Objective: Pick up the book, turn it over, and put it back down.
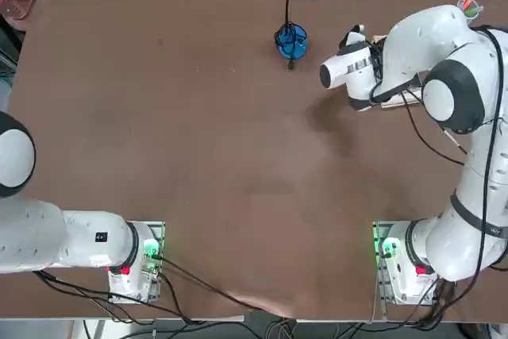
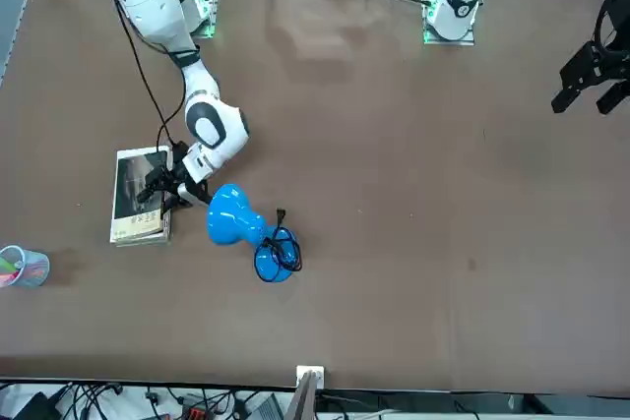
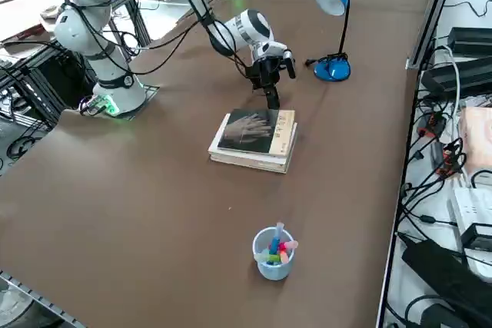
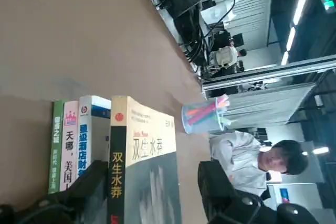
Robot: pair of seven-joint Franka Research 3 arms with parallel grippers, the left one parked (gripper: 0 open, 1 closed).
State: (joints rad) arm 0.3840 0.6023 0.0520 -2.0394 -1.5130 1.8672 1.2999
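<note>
Book [image 3: 254,137] lies flat on top of a small stack of books [image 3: 247,156] at the table's right side, dark hand-picture cover up, between the blue lamp [image 3: 336,19] and a cup of pens [image 3: 274,254]. Right gripper [image 3: 273,102] hangs at its lamp-side edge, fingers spread and holding nothing. Whether it has been turned over yet is unclear.

I see the brown table [image 1: 198,156] evenly and brightly lit from overhead, with soft faint shadows under the right arm [image 1: 444,77], ceiling strip lights [image 4: 295,17] glaring in the wrist view, and the fingers [image 4: 220,187] there perhaps slightly blurred.
</note>
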